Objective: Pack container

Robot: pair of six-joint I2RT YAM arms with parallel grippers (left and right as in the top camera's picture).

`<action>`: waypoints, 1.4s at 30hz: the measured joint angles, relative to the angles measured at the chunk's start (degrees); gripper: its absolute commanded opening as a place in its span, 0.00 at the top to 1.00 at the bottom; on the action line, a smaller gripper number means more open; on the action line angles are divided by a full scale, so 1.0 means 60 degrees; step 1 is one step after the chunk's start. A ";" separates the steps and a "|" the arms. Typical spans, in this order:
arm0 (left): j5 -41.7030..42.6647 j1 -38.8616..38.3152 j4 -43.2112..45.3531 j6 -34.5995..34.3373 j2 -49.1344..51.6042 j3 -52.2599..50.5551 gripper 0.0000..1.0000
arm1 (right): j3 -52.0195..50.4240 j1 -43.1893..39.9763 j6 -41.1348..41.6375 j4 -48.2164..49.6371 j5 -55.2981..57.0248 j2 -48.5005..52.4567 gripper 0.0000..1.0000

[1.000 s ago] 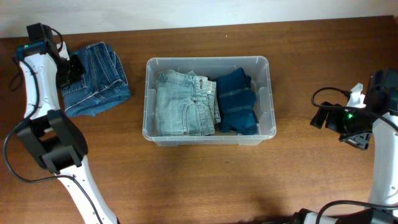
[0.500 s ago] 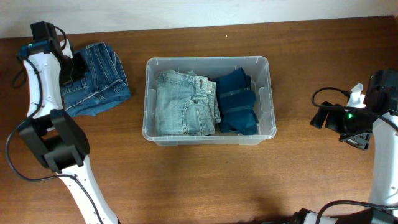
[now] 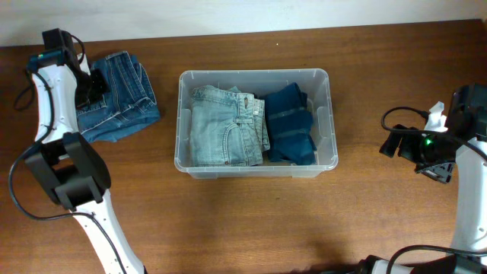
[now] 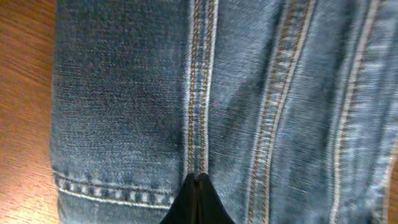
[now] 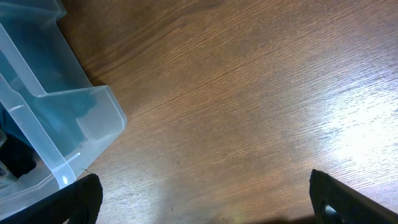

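**Clear bin mid-counter, two garments in, a third folded pair outside**

The container sits at the middle of the counter, long side across. Inside, light-wash jeans fill the left part and a dark blue garment lies against them on the right. I judge the bin stiff, thin-walled and light in itself, weightier now with denim. Its smooth walls look slippery, so the rolled rim or the stepped short ends are the places to take hold.

Mid-blue jeans lie folded on the counter, well apart to the left. They are soft and floppy, best taken at a thick fold or seam.

The left tool hangs over them, its fingers clenched tip to tip. No cloth is pinched.

The right tool is released, spread wide over bare wood right of the bin.

The bin's base is covered by the clothes. The right wrist view catches only one corner of the bin.
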 measured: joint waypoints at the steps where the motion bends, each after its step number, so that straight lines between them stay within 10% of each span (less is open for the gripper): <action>1: -0.0025 0.0000 -0.0011 -0.0004 0.0069 0.0000 0.99 | 0.0000 0.0000 0.0007 0.0000 0.0004 0.0000 0.02; 42: 0.2273 -0.0222 -0.2561 -0.0004 0.0543 -0.0018 0.99 | 0.0000 0.0000 0.0000 0.0000 0.0004 0.0000 0.02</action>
